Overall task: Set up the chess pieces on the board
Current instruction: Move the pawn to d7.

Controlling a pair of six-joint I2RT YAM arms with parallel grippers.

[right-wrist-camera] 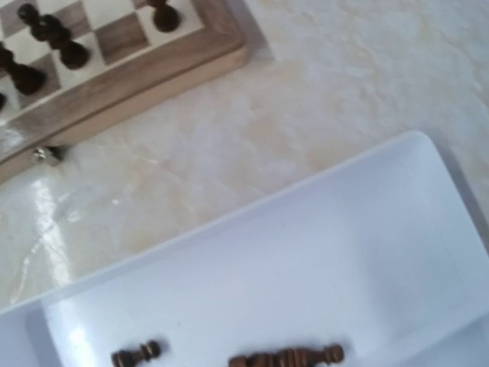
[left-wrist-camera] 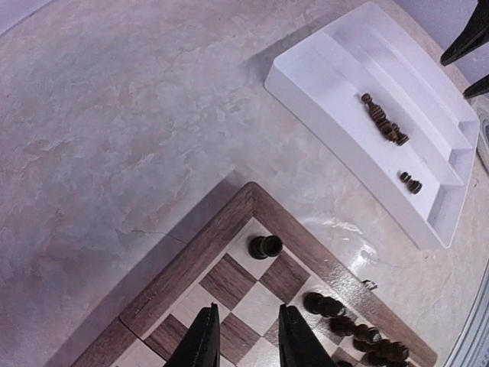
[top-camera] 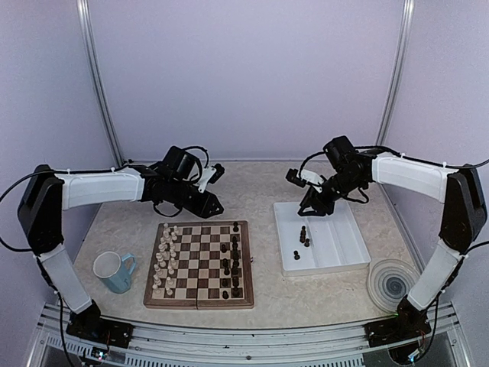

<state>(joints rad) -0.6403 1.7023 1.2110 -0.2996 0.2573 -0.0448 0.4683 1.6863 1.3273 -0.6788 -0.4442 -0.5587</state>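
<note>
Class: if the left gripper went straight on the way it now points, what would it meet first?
Probably the board, on bare squares near its corner, just short of the lone dark chess piece. The left gripper is open; depth is unclear.

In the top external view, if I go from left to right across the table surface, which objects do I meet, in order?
light blue mug → chessboard with its pieces → white tray with a few dark pieces → round ridged disc
</note>
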